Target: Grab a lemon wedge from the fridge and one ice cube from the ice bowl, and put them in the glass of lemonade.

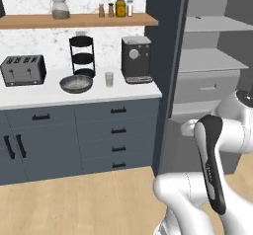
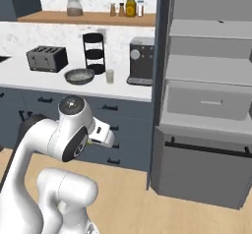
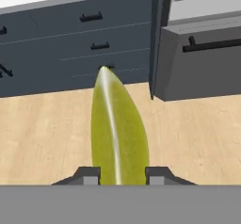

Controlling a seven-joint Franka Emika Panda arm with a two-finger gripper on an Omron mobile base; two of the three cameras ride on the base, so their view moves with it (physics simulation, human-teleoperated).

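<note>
A yellow-green lemon wedge (image 3: 117, 124) stands up between my finger tips, and my gripper (image 3: 122, 175) is shut on it, high over the wooden floor in front of the drawer cabinets. The fridge (image 1: 168, 56) (image 2: 206, 105) stands open on the right, with grey shelves and a drawer showing inside. On the white counter, the ice bowl (image 1: 76, 84) (image 2: 79, 76) sits just left of the glass of lemonade (image 1: 109, 79) (image 2: 110, 75). Both are beyond my hand.
A toaster (image 1: 23, 69), a black three-tier rack (image 1: 82, 56) and a coffee machine (image 1: 136, 58) also stand on the counter. Blue-grey drawer cabinets (image 1: 118, 130) run below it. The fridge's lower compartment (image 2: 202, 169) juts out over the floor.
</note>
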